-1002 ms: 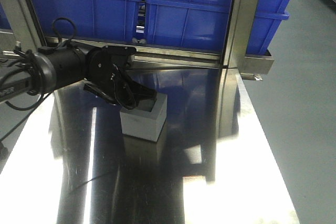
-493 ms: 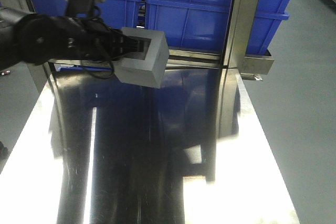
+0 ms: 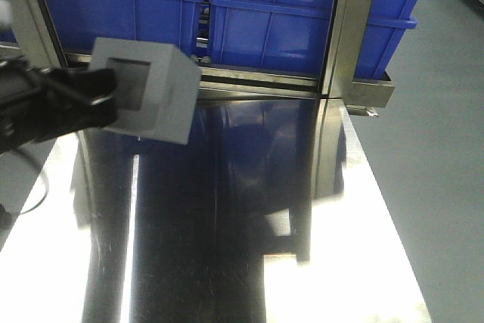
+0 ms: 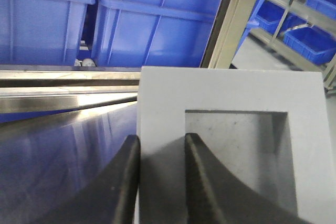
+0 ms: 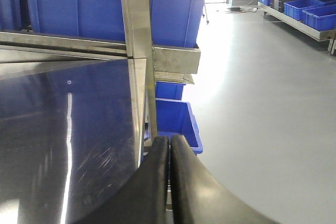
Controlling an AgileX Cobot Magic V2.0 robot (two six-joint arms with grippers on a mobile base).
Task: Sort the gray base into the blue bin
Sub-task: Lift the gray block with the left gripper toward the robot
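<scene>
You are mid-carry: your left gripper (image 4: 161, 144) is clamped on one wall of the gray base (image 3: 147, 90), held above the steel table (image 3: 249, 217). Next, carry it over a blue bin (image 3: 272, 20) and release. The right gripper (image 5: 169, 148) fingers sit together, empty.

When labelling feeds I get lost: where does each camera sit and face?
Front view: above the steel table, looking along it to the blue bins; the left arm enters from the left, the left gripper holding the gray base aloft.
Left wrist: on the left arm, looking along the gripper fingers pinching the base's wall, bins behind.
Right wrist: on the right arm, looking past the table's edge to the floor; right gripper shut, empty.
Shared: front and left wrist both show the base.
</scene>
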